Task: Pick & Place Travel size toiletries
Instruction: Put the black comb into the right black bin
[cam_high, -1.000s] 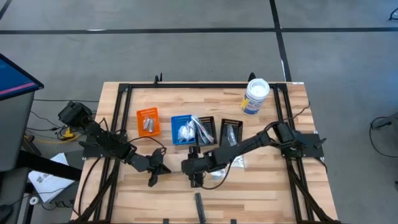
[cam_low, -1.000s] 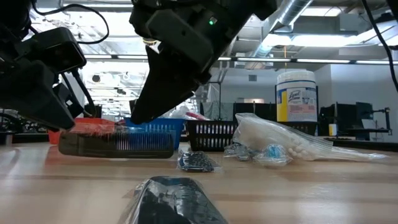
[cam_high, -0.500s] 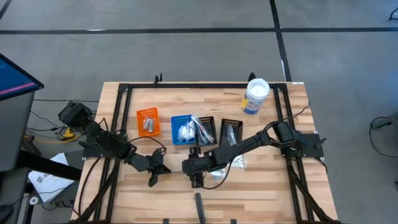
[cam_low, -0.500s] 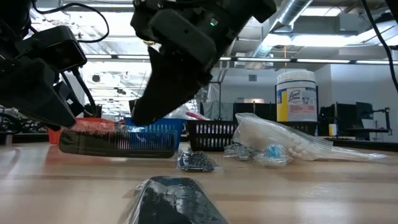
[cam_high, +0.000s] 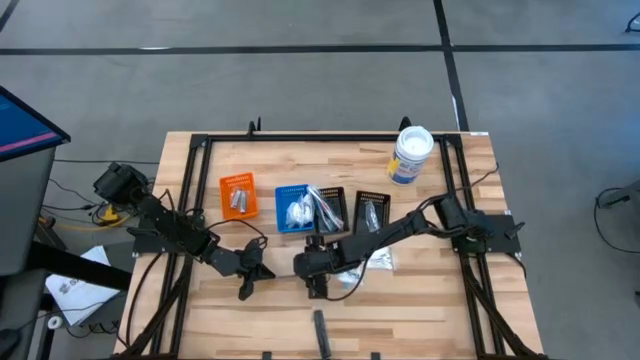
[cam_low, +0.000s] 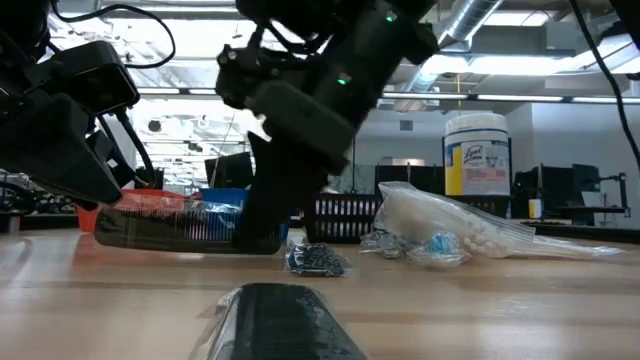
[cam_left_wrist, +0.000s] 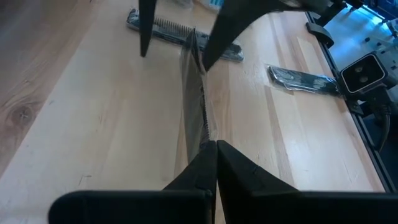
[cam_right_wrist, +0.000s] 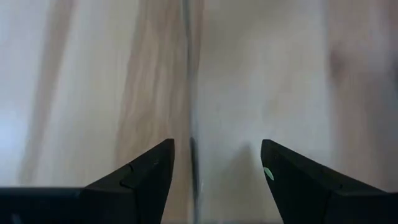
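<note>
Right gripper (cam_high: 318, 291), fingers apart, low over a clear-wrapped comb (cam_left_wrist: 194, 93) held above the table (cam_high: 430, 310); left gripper (cam_high: 243, 291), fingers together, clamped on that comb's end.

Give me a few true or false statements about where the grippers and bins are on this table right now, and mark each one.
1. The right gripper is open, pointing down at the table near a slim clear-wrapped comb. True.
2. The left gripper is wide open. False: its fingers are shut.
3. The white tub stands in the blue bin. False: it stands on the table near the far right corner, apart from the bins.
4. The orange bin, the blue bin and the black bin sit in a row on the table. True.
5. The right gripper has lifted an item clear of the table. False: nothing is held between its fingers.
</note>
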